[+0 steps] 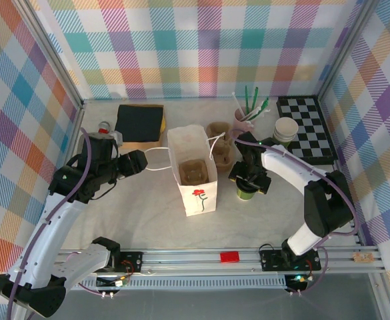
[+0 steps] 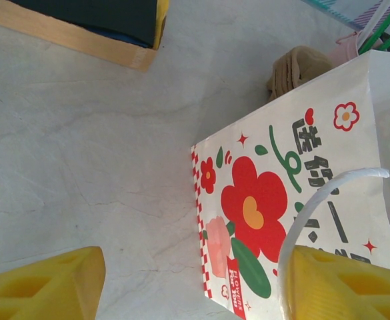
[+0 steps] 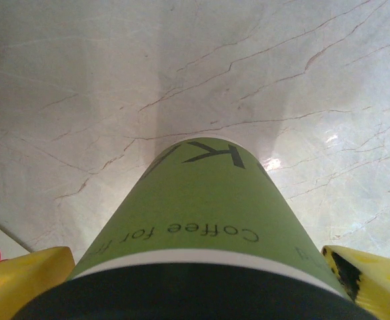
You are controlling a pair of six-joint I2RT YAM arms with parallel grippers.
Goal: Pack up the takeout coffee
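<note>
Two tools, one job: our right tool (image 1: 249, 181) stands open astride the takeout coffee (image 3: 201, 220), beside the white bag (image 1: 199, 195) toward the desk's (image 1: 135, 220) right edge; the left tool (image 2: 195, 285), open, sits at the bag's handle (image 2: 315, 200). We favour a square squeeze below the lid (image 3: 181, 297).
</note>
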